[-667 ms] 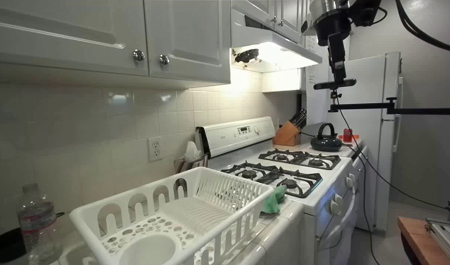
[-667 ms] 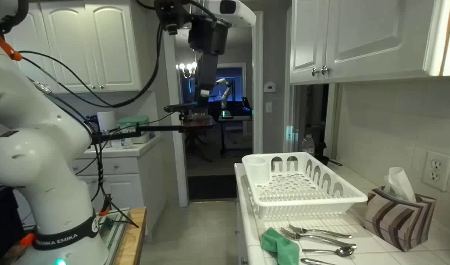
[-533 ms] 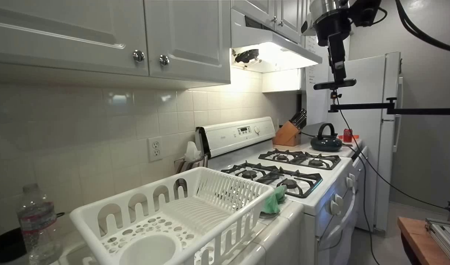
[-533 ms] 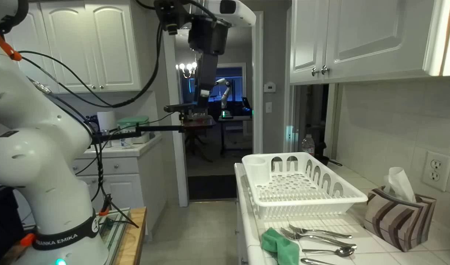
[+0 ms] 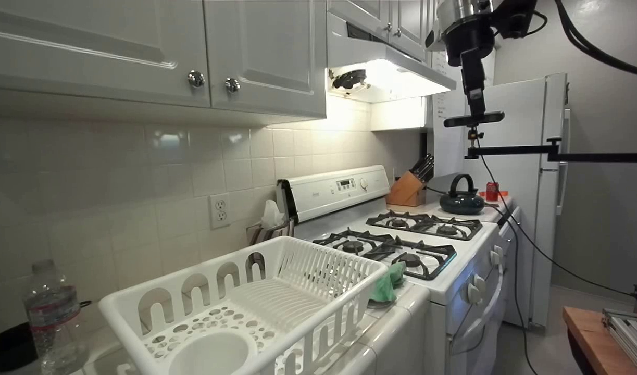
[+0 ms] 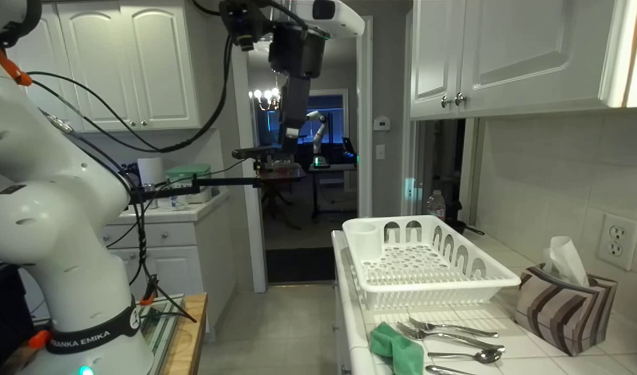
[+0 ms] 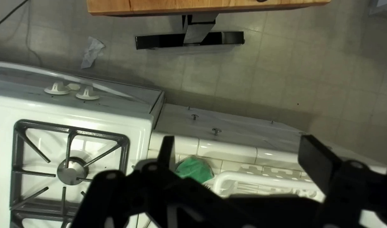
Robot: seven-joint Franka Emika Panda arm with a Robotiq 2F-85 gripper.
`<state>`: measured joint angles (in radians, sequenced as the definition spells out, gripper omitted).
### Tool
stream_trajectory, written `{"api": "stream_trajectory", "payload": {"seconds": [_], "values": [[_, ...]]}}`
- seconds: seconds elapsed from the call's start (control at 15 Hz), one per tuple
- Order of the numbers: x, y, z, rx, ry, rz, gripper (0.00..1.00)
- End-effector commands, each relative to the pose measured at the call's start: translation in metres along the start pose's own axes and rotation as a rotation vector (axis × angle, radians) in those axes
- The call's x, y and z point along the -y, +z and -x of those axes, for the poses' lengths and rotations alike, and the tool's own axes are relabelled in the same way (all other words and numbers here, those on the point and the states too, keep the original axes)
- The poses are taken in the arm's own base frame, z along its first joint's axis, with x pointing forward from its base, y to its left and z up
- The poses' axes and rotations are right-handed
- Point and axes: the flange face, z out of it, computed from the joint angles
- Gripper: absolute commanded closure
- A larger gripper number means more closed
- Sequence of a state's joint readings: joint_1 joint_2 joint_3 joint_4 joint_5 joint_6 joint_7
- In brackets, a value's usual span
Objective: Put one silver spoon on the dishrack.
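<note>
Pincer (image 7: 240, 155) released, fingers spread wide in wrist view, well above counter (image 6: 537, 364) height; counter's front edge shows through gap. Silver spoon (image 6: 482, 356) lies on counter, handle toward front edge, bowl toward wall edge, just beside two forks (image 6: 474, 342). Green cloth (image 6: 396, 349) near front edge. White dishrack (image 6: 438, 286) past forks, stretching between front edge and wall edge. Striped tissue box (image 6: 558, 310) near wall edge.

We tagged it kitchen: we saw a white four-burner stove (image 5: 427, 247), lit white range hood (image 5: 360, 54), tall white refrigerator (image 5: 519, 117), dark rounded kettle (image 5: 461, 202), white panelled cabinets (image 5: 269, 57), and a white plastic slotted dishrack (image 6: 438, 286) on a white-tiled counter (image 6: 532, 362).
</note>
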<state>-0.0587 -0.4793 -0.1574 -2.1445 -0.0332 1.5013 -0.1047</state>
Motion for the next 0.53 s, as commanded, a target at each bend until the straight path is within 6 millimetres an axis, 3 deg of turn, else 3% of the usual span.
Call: {"api": "stream_trajectory", "payload": {"seconds": [0.0,0.47], "values": [[-0.008,0.017,-0.028,-0.072,0.069,0.022,0.0],[-0.004,0.075,-0.092,-0.251,0.089,0.068,0.0]]}}
